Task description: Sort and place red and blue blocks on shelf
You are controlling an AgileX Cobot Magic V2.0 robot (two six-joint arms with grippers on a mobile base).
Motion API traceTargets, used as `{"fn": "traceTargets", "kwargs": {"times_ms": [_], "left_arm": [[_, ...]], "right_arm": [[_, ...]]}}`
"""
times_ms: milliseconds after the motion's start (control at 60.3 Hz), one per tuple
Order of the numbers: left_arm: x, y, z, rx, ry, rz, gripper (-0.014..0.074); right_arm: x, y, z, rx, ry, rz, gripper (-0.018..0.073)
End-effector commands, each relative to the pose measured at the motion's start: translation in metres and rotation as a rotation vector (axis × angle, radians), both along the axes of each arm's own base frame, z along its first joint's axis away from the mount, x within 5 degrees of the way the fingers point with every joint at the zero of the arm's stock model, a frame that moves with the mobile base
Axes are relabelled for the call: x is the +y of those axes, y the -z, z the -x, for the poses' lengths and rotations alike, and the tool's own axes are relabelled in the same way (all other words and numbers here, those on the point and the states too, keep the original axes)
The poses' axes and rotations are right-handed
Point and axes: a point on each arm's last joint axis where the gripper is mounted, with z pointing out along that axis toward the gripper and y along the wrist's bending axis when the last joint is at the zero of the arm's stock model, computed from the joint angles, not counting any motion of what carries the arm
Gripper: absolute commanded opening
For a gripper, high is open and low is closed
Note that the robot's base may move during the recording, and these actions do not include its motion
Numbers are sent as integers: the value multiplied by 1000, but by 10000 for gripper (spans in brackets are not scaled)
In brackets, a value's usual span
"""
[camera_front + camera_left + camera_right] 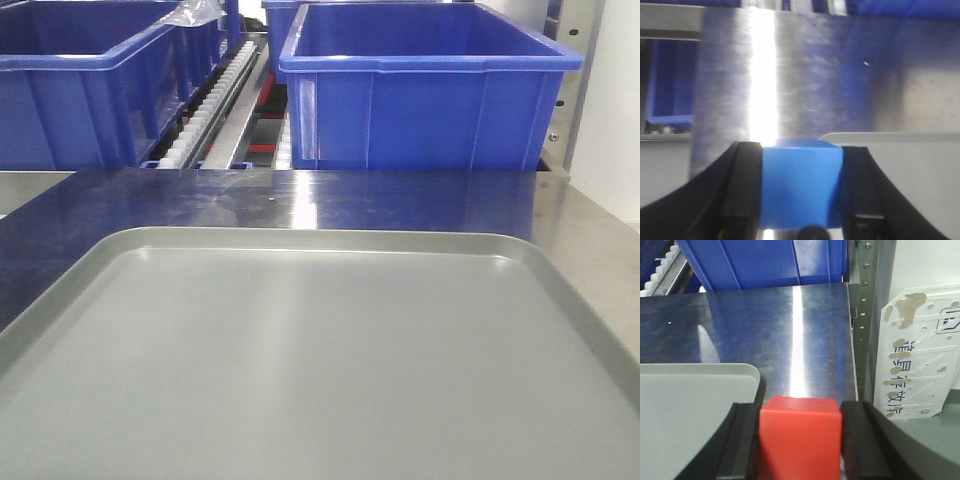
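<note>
In the left wrist view my left gripper is shut on the blue block, held over the brushed steel surface beside the grey tray's corner. In the right wrist view my right gripper is shut on the red block, over the steel surface just right of the tray's corner. Neither gripper nor block shows in the front view. The shelf's white roller track runs between the bins at the back.
Two large blue bins stand on the rack behind the steel surface. The flat grey tray fills the foreground. A perforated upright post and a white sign with Chinese characters stand at the right.
</note>
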Motion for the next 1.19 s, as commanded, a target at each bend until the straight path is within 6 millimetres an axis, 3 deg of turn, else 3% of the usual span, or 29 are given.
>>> {"fn": "traceTargets", "kwargs": {"times_ms": [0,348,647,1178], "left_arm": [[10,-14,12,-123,-32,35,123],[41,21,65,-173,-144,40,123],[56,35,99,-255,-232,41,123],[58,46,104,-393,-196,-46,123]], "right_arm": [[-2,-17,-3,-112,21,0,59],[-2,-17,-3,-112,21,0,59],[-2,-17,-3,-112,21,0,59],[-2,-17,-3,-112,21,0,59]]}}
